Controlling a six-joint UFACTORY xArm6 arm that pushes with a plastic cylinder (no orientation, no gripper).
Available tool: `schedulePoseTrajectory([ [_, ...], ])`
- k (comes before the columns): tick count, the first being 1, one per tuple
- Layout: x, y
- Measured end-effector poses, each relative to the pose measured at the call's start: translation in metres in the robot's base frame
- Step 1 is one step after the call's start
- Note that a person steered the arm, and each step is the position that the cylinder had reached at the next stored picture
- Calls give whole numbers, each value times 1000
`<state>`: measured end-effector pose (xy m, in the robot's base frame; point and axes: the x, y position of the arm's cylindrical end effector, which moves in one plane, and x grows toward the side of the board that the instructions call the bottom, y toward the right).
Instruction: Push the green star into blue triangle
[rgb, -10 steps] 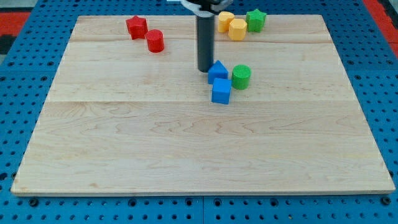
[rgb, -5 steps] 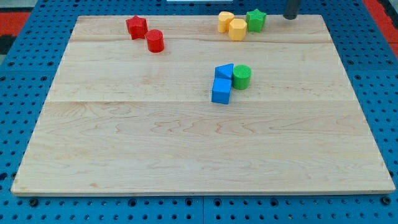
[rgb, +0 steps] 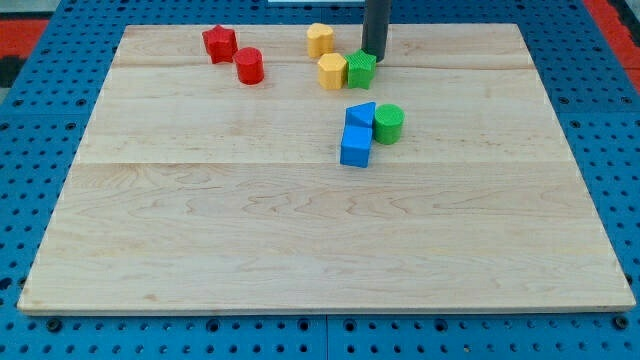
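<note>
The green star (rgb: 360, 69) sits near the board's top centre, touching a yellow hexagon block (rgb: 332, 71) on its left. My tip (rgb: 373, 58) is at the star's upper right edge, touching or almost touching it. The blue triangle (rgb: 361, 114) lies below the star, a short gap away. It touches a green cylinder (rgb: 388, 123) on its right and a blue cube (rgb: 355, 146) below.
A second yellow block (rgb: 319, 40) lies up and left of the star. A red star (rgb: 219, 43) and a red cylinder (rgb: 249, 66) sit at the top left. The wooden board (rgb: 200, 230) lies on a blue pegboard.
My tip moved from the triangle to the top right, then came back left behind the green star. The star and one yellow block slid down and left; the other yellow block moved left.
</note>
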<state>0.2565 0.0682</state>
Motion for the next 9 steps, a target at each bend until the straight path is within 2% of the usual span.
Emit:
schedulePoseTrajectory([
  [5,-12,-4],
  [6,6,-14],
  [7,56,-12],
  [8,60,-11],
  [9,20,-32],
])
